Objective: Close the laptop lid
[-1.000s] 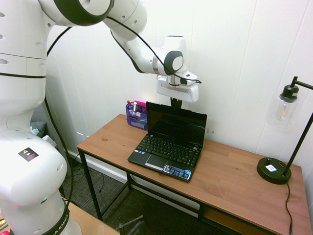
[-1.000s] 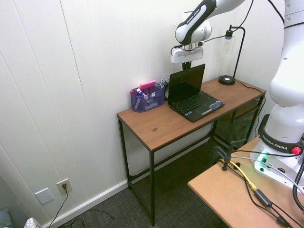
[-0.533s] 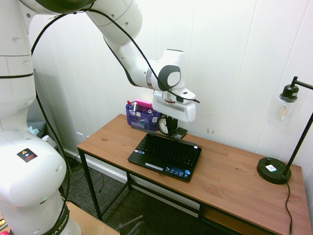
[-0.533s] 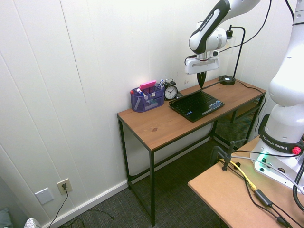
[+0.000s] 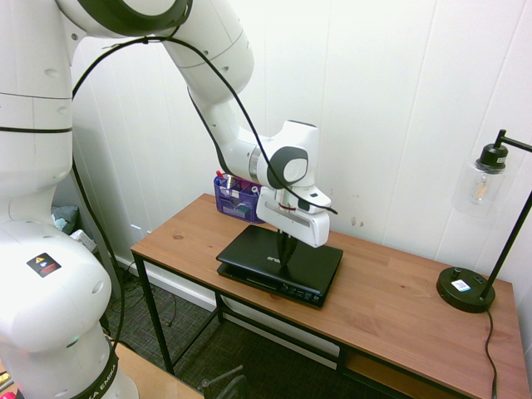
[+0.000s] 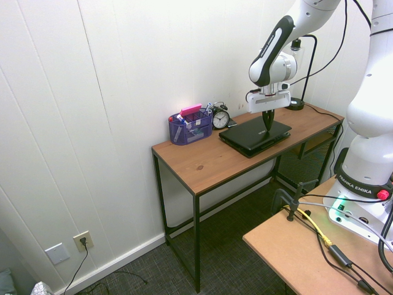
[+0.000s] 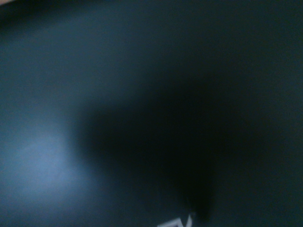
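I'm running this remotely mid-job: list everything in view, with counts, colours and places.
Thin laptop lid: one, matte black, folded down over its base, a gap at the front.
Flat laptop base: one, black, on the desk.
Rectangular wooden desk: one, brown top, against the wall.
Mesh organizer: one, purple, holding pens.
Round alarm clock: one, black with white face, beside the organizer.
Glass-shade lamp: one, black, desk's far end.
Robot arm: one, white.
Jaws: shut, black, on the lid.
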Robot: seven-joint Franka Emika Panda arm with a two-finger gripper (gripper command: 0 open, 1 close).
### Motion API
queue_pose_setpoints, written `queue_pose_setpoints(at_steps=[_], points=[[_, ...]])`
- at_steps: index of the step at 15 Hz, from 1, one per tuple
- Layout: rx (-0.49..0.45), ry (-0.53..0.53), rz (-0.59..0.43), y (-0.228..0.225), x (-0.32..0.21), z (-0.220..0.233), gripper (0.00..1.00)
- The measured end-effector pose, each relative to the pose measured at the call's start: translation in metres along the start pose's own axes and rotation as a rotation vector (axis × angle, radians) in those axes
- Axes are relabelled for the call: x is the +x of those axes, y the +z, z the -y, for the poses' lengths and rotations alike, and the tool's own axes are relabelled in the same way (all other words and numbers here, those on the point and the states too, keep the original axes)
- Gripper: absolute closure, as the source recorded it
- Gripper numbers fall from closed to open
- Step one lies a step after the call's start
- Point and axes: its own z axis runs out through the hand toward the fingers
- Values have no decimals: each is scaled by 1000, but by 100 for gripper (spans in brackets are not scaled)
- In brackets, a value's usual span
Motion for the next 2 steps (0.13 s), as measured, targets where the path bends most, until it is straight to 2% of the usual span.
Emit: queue_pose_setpoints(at_steps=[2], points=[[18, 11, 0, 1, 3, 0, 100]])
